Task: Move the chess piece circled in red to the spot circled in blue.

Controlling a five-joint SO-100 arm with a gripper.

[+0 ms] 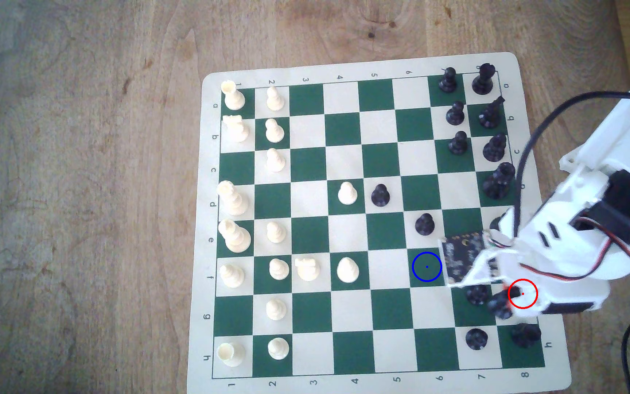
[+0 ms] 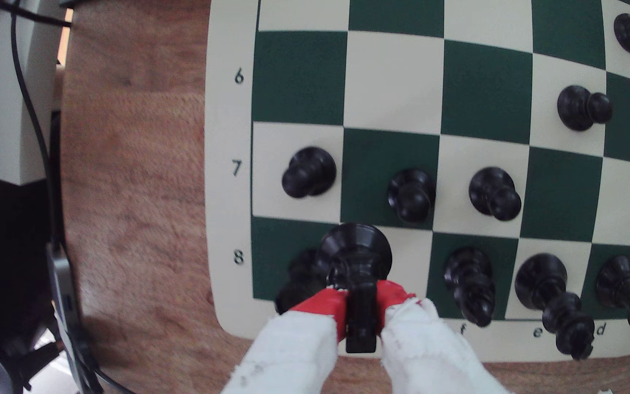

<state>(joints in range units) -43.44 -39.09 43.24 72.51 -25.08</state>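
the wooden table carries the chess board, a green and cream mat lying flat. white pieces stand along the exterior view's left side, black pieces along its right, so the arm enters from the black side and has the shortest reach to the back rank.

the arm leans over the board's corner near the exterior view's lower right. the red ring is drawn there, partly over the arm's white housing.

the gripper has its red-tipped, white-wrapped fingers drawn in narrow on the chess piece, pinching it at the upper body. the piece is tilted, its round base turned toward the wrist camera and apparently off the square; judged, it is being lifted to pass over its neighbours. in the exterior view the chess piece shows as a dark leaning shape just beside the red ring.

the spot, a dark green square ringed in blue, is vacant, two ranks inward and one file over. a black pawn stands between, close by the held piece. judged risk: a low carry would clip that pawn, and a grip so high may let the base swing.
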